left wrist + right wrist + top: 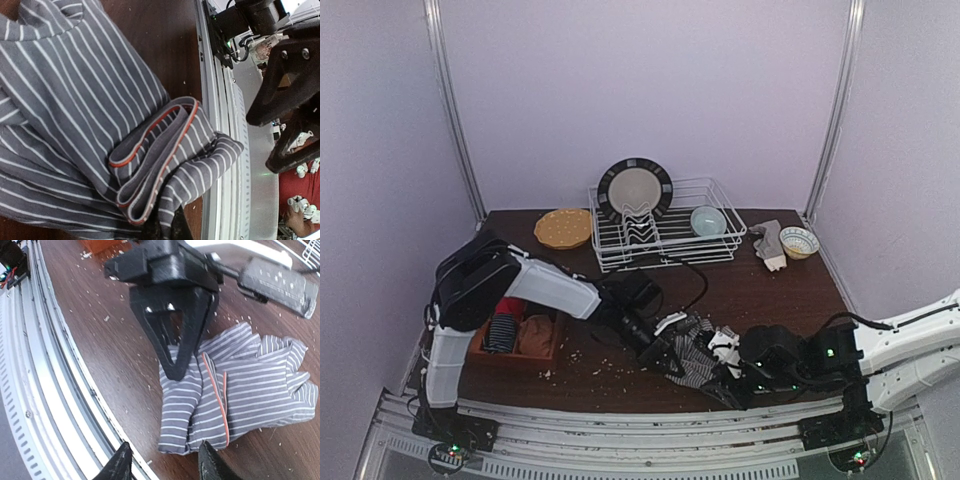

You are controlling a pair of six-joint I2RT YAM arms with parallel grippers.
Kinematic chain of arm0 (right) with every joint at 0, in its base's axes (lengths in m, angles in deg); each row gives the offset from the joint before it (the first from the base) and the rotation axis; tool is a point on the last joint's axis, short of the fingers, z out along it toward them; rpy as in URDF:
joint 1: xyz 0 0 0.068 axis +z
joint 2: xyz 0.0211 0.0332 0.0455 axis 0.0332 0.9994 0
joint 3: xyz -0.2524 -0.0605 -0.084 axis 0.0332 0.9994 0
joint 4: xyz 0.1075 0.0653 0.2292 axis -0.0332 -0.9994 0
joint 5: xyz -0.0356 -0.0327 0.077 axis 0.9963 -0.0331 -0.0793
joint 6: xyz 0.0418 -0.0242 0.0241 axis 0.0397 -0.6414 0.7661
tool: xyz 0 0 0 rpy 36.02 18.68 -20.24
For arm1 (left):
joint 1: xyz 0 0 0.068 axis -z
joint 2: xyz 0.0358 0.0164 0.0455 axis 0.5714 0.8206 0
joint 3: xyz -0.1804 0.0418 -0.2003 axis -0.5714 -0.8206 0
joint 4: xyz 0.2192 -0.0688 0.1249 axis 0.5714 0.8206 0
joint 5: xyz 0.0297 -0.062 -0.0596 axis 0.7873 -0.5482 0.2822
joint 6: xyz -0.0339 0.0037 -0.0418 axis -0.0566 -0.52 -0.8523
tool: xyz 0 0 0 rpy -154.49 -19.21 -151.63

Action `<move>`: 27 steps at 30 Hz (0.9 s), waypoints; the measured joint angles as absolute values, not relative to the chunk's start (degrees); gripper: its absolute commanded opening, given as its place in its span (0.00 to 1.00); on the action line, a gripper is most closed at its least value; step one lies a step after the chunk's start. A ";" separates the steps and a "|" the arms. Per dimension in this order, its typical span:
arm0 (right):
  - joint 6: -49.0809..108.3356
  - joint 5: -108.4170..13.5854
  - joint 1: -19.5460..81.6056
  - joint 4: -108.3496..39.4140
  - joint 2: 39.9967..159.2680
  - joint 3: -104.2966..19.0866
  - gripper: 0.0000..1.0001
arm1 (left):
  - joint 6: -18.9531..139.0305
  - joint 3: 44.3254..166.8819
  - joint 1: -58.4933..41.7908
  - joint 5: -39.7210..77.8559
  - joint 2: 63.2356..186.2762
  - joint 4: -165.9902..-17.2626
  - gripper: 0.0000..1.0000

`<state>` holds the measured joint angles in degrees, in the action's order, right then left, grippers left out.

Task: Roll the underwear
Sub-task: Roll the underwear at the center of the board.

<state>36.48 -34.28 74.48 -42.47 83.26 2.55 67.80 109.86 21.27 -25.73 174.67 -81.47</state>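
Note:
A dark underwear with fine white stripes and orange piping (698,352) lies crumpled on the brown table near the front edge. Its near part is folded over into a thick layered flap (160,150). My left gripper (165,233) is shut on that flap's edge, with its black fingers (175,347) coming down on the cloth (250,385) from above. My right gripper (165,467) hovers low just in front of the cloth's near edge. It is open, with nothing between its fingertips. From above, the right gripper (728,385) sits right of the left gripper (665,352).
A brown box (515,338) at the left holds red, black and orange-brown garments. A wire dish rack (665,240) with a plate (635,190) and bowl (708,220) stands at the back. A grey-beige cloth (769,243) and small bowl (799,241) lie back right. A metal rail (50,390) edges the table.

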 measured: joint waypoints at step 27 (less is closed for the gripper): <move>35.87 -24.94 75.51 -42.08 100.61 -2.81 0.00 | 64.72 122.69 20.04 -31.61 182.03 -65.86 0.17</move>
<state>35.87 -24.94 75.51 -42.08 100.61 -2.81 64.72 122.69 20.04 -31.61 182.03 -65.86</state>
